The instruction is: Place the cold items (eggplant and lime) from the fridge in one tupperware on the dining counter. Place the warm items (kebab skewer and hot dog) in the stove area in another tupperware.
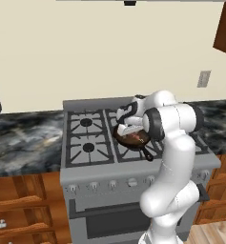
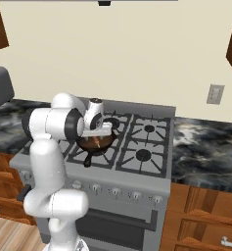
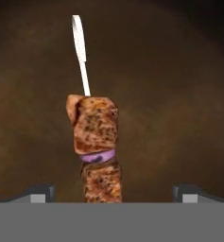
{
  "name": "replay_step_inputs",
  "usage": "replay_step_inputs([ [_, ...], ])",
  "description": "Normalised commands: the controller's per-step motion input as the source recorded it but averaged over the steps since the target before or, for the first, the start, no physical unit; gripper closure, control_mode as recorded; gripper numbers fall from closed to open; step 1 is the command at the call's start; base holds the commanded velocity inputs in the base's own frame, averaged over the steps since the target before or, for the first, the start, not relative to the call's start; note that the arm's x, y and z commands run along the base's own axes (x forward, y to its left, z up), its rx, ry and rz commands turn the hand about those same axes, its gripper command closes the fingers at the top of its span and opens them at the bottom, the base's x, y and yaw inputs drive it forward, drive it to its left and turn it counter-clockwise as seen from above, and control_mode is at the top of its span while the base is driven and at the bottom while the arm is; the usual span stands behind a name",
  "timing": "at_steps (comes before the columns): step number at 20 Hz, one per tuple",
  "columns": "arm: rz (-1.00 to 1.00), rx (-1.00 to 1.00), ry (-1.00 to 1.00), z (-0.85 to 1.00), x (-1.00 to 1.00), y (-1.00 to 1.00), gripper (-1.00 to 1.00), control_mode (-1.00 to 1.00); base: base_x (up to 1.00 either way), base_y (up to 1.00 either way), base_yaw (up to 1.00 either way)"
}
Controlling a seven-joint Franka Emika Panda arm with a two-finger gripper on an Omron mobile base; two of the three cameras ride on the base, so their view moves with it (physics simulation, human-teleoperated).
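On the stove area (image 1: 88,138) (image 2: 147,147), a dark frying pan (image 1: 133,139) (image 2: 95,142) sits on the front burner on my arm's side. Inside the pan lies the kebab skewer (image 3: 97,142): browned meat chunks, a purple slice and a white stick pointing away from me. My gripper (image 1: 129,131) (image 2: 99,135) (image 3: 113,191) reaches down into the pan and is open. Its two fingertips (image 3: 38,191) stand wide on either side of the skewer's near end, apart from the meat.
Black-and-white marbled worktops (image 1: 24,138) (image 2: 205,142) flank the range over brown wood drawers. The other burners with black grates are bare. The pan's handle (image 1: 148,153) points toward the front knobs. A wall outlet (image 1: 204,78) is to the right.
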Motion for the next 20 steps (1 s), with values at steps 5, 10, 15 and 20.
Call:
replay_step_inputs([
  [5,0.02,0.02,0.0,-0.45,0.55,-0.19,-1.0,-1.0,0.0,0.0,0.0],
  [10,0.0,0.01,-0.01,-0.47,0.1,-0.09,1.0,-1.0,0.0,0.0,0.0],
  [15,0.0,0.02,-0.04,-0.41,-0.12,-0.22,1.0,-1.0,0.0,0.0,0.0],
  [20,0.02,0.04,-0.01,-0.03,-0.06,-0.37,1.0,-1.0,0.0,0.0,0.0],
])
